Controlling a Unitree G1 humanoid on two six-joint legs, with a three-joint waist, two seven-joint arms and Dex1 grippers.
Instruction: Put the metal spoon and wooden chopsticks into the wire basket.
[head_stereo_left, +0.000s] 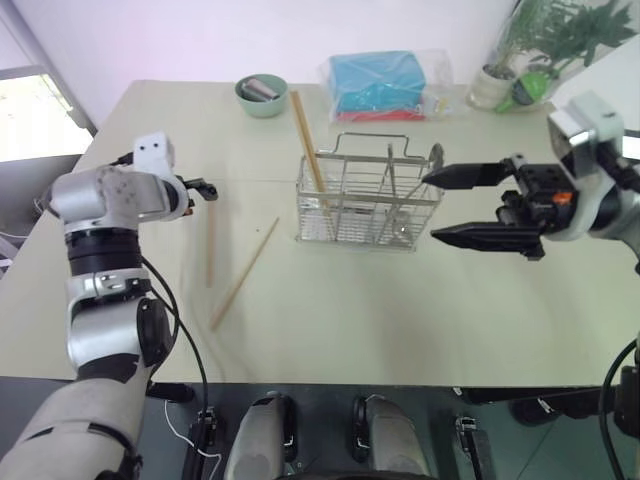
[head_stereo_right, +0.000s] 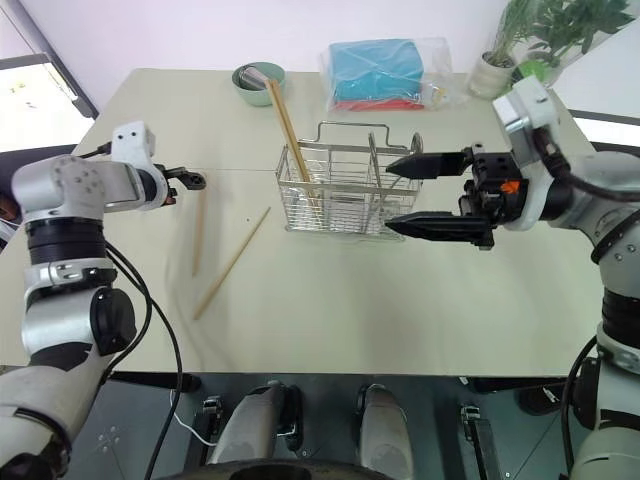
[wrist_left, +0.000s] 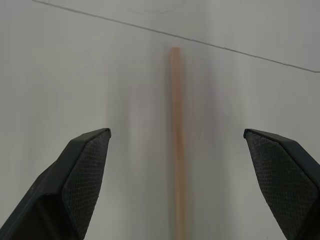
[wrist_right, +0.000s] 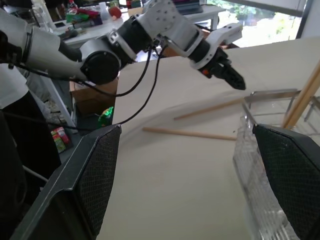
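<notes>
Two wooden chopsticks lie flat on the surface, long ways pointing away from the robot. Its left hand is spread wide, just above the left stick, nearer than the right hand, also spread, beside the wire basket. Inside stand a thicker stick pair and, I think, the metal spoon.

Bright even daylight, soft faint shadows, motion blur in both wrist views, window glare upper left
</notes>
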